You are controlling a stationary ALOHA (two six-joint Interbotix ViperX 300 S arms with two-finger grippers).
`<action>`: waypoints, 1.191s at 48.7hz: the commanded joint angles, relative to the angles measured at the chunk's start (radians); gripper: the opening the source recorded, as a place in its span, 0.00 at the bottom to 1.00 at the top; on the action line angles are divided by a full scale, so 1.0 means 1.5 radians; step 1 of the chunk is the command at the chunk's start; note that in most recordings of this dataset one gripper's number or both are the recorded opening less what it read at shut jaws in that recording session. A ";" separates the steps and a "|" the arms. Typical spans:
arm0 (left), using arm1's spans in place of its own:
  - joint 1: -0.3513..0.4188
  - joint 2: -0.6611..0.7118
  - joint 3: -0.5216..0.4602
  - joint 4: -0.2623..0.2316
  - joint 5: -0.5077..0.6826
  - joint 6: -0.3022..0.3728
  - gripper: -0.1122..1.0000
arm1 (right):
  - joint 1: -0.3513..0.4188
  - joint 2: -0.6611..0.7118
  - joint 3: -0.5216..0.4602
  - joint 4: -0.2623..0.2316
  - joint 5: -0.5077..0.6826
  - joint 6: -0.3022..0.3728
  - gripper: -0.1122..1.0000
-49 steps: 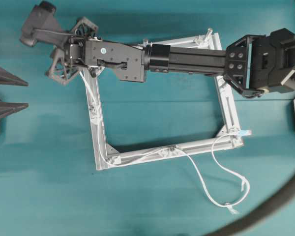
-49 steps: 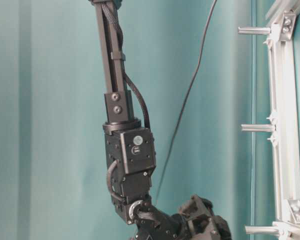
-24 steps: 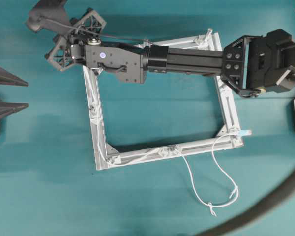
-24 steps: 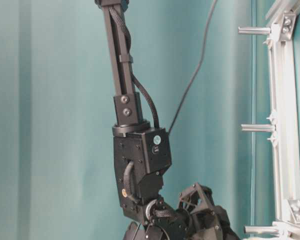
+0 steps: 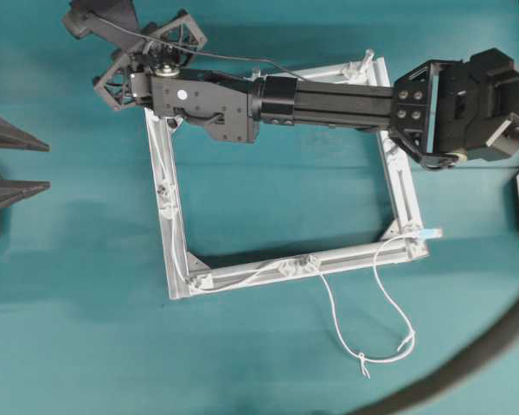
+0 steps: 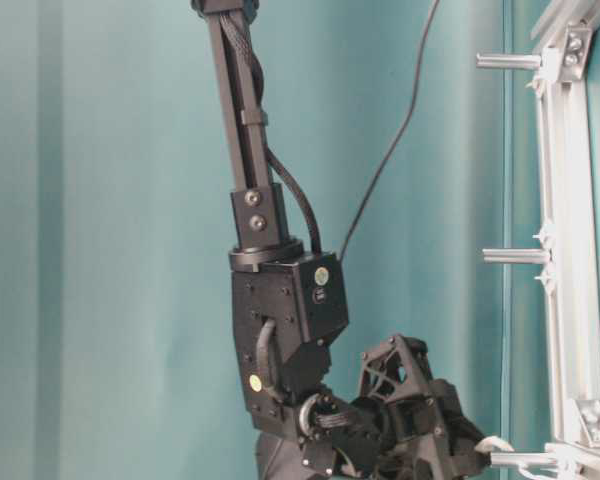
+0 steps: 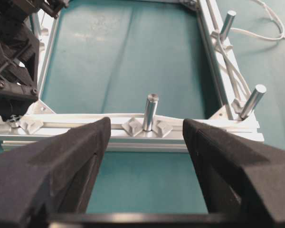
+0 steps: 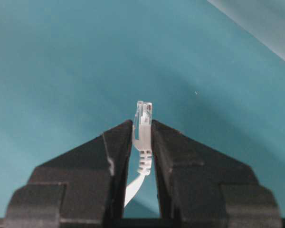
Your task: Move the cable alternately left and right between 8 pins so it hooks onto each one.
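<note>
The white cable [image 5: 376,285] runs along the left and near rails of the square aluminium frame [image 5: 398,186], then trails off in a loose loop at the lower right. Its light-blue tag [image 5: 429,233] lies at the frame's right corner. My right gripper [image 5: 95,17] reaches across to the frame's top left corner. It is shut on the cable's white plug end [image 8: 143,127]. My left gripper [image 7: 145,142] stands open left of the frame, facing a pin [image 7: 150,111] on the left rail. More pins [image 7: 253,100] stand on the frame's other rails.
A thick dark hose [image 5: 467,367] curves across the lower right corner. The right arm [image 5: 329,99] lies over the frame's top rail. In the table-level view three pins [image 6: 515,256] stick out from the frame, beside the right arm's wrist [image 6: 285,320].
My right gripper has moved farther past the frame's top left corner with the plug. The loose loop at the lower right has shrunk and slid left. The left gripper has not moved.
</note>
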 commanded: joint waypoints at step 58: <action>-0.001 0.004 -0.004 0.002 -0.005 -0.002 0.77 | 0.062 -0.346 0.509 0.010 -0.220 0.170 0.24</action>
